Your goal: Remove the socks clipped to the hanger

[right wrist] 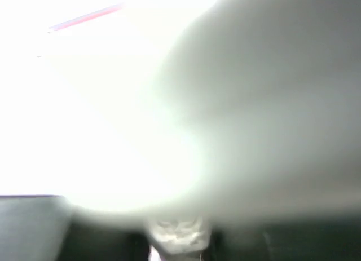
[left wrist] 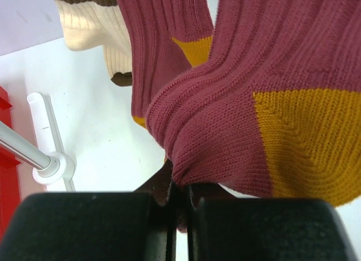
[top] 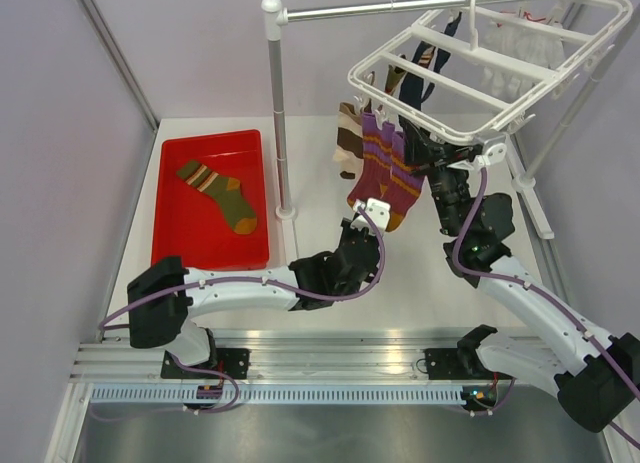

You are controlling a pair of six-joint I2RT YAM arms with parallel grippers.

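Pinching purple sock, left hand clamped.

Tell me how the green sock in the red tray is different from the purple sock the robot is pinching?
The green sock lies flat in the tray; the purple sock hangs from the hanger. The green sock is olive, the purple sock plum. Nothing touches the green sock; the left tool is shut on the purple sock's bottom end. Both have orange on them.
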